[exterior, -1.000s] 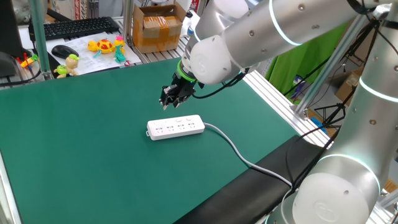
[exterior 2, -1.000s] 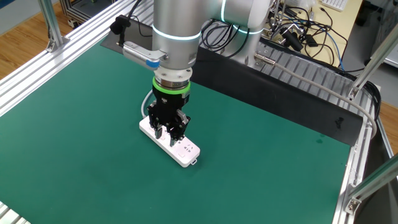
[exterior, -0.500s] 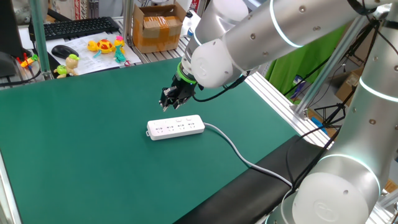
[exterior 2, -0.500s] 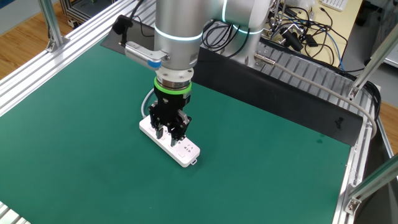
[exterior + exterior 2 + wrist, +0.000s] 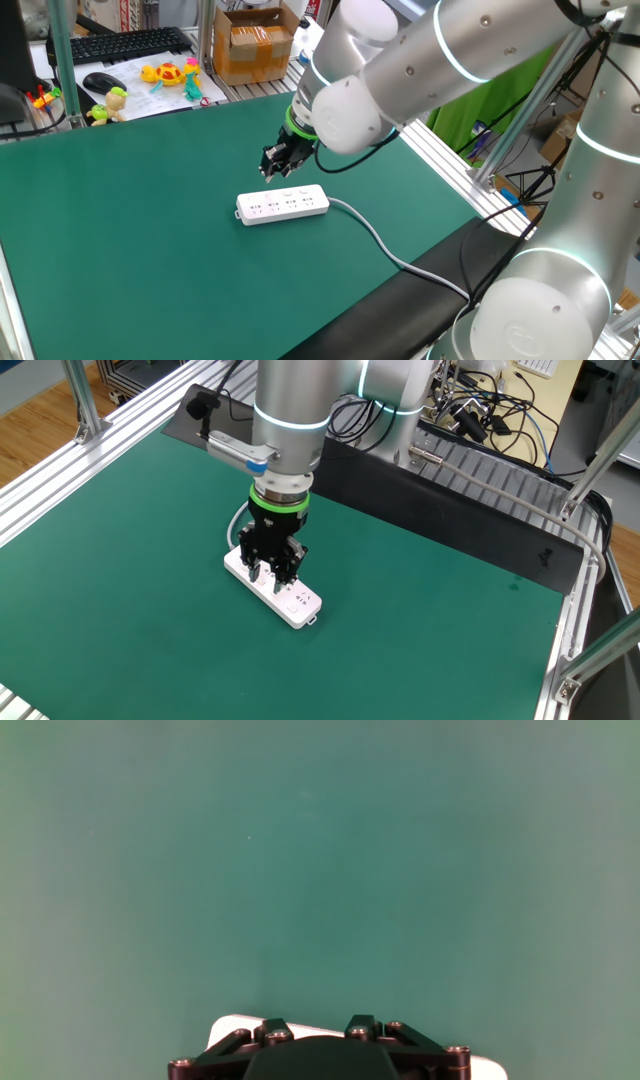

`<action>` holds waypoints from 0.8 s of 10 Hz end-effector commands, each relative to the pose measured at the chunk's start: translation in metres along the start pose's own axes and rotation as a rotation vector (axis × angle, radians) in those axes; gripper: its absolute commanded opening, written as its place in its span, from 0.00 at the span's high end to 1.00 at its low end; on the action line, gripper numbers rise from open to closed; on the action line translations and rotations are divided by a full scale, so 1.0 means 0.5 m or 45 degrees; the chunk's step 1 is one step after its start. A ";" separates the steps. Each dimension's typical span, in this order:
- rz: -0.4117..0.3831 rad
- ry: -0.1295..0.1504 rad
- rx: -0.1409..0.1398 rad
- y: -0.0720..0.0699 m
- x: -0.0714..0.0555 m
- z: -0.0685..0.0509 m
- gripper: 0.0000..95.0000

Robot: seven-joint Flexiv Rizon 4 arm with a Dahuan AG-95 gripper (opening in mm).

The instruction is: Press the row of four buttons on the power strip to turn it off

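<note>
The white power strip lies flat on the green mat, its pale cable running off toward the table's front edge. The row of four buttons shows only as faint marks along the strip's far long edge. My black gripper hangs just above and behind that edge, pointing down. From the other side the gripper stands over the strip near its middle, fingers partly open and holding nothing. In the hand view both white ends of the strip and part of its long edge show behind the black linkage.
A black keyboard, a mouse, small toys and a cardboard box sit beyond the mat's far edge. Aluminium rails frame the table. Loose cables lie behind the arm's base.
The arm has drifted slightly to the right in the fixed views, and the gripper has shifted a little with it over the strip. The strip has not moved.
</note>
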State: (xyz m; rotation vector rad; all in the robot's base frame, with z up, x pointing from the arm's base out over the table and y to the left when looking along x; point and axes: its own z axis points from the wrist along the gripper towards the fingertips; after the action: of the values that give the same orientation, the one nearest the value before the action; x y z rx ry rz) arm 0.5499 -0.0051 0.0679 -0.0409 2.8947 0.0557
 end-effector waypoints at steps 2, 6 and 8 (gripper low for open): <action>-0.017 0.000 -0.007 -0.008 0.002 0.006 0.60; -0.017 -0.006 -0.012 -0.013 0.006 0.018 0.60; -0.015 -0.010 -0.014 -0.013 0.008 0.023 0.60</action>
State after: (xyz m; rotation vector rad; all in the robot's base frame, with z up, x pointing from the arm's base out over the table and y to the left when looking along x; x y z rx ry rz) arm 0.5474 -0.0118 0.0534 -0.0563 2.8892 0.0680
